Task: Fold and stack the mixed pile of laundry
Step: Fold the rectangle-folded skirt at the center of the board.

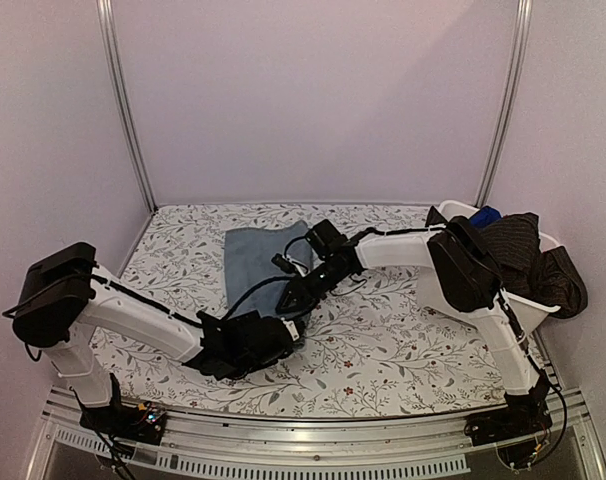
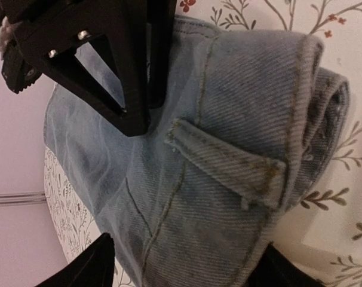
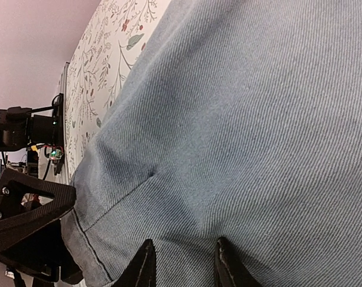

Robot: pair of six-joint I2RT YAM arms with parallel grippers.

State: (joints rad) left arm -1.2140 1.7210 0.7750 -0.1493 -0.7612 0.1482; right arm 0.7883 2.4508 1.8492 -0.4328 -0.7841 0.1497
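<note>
The light blue denim piece lies partly folded on the middle of the table, with a rolled waistband edge and a belt loop in the left wrist view. My left gripper is open at its near edge, and its fingers stand on both sides of the denim. My right gripper presses down on the denim with its jaws part open. It also shows in the left wrist view. A black pinstriped shirt and a royal blue cloth lie in the bin.
The white plastic bin stands at the far right and the dark garments hang over its rim. The floral table cover spreads under everything. The two grippers are close together over the denim. A purple backdrop wall stands behind.
</note>
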